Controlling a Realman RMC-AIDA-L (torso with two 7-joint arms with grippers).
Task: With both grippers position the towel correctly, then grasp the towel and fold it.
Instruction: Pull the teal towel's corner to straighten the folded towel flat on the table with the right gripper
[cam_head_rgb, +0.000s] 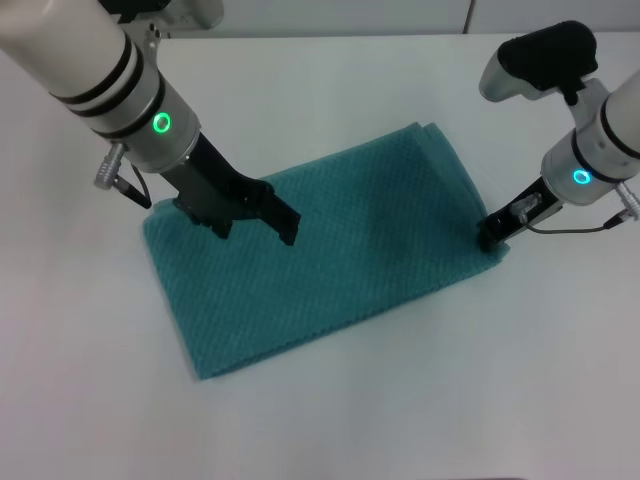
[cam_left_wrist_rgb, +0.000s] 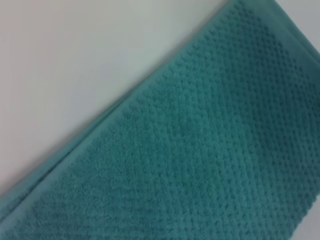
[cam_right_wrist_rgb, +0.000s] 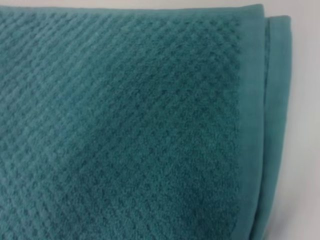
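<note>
The teal towel (cam_head_rgb: 350, 255) lies flat and slanted on the white table, folded in layers, with its waffle weave facing up. My left gripper (cam_head_rgb: 252, 229) hovers open over the towel's left part, near its far long edge, with nothing between its fingers. My right gripper (cam_head_rgb: 490, 237) sits at the towel's right short edge, close to the near corner and touching the cloth. The left wrist view shows only the towel (cam_left_wrist_rgb: 200, 160) and its long hem against the table. The right wrist view shows a layered corner of the towel (cam_right_wrist_rgb: 125, 130).
White table (cam_head_rgb: 330, 80) surrounds the towel on every side. Thin cables (cam_head_rgb: 570, 228) hang from both wrists, near the left arm (cam_head_rgb: 125, 185) and the right arm.
</note>
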